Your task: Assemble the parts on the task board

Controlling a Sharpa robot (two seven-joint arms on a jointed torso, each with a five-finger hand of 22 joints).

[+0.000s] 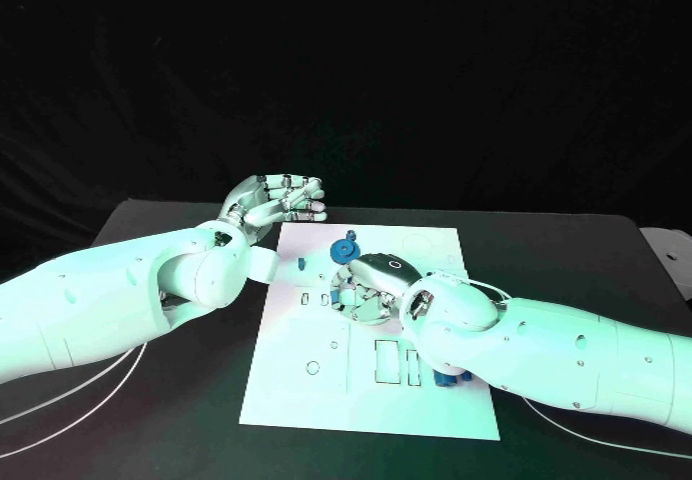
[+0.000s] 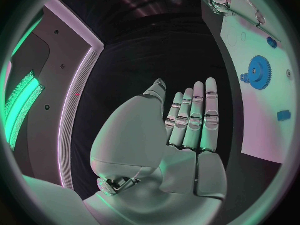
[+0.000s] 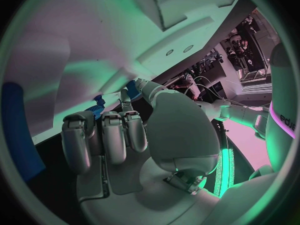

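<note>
The white task board (image 1: 372, 400) lies in the middle of the black table. A blue gear (image 1: 346, 248) stands on its far part, also seen as the gear (image 2: 256, 72) from the left wrist. A small blue part (image 1: 300, 264) sits near the board's left edge. My right hand (image 1: 368, 290) is above the board's middle, fingers curled. My left hand (image 1: 277, 200) hovers by the board's far left corner, its fingers (image 2: 190, 120) curled in on nothing.
More blue parts (image 1: 444, 378) lie by slots near the board's right edge, partly hidden under my right forearm. A long blue part (image 3: 15, 135) shows beside my right hand. Bare black table (image 1: 577, 250) flanks the board on both sides.
</note>
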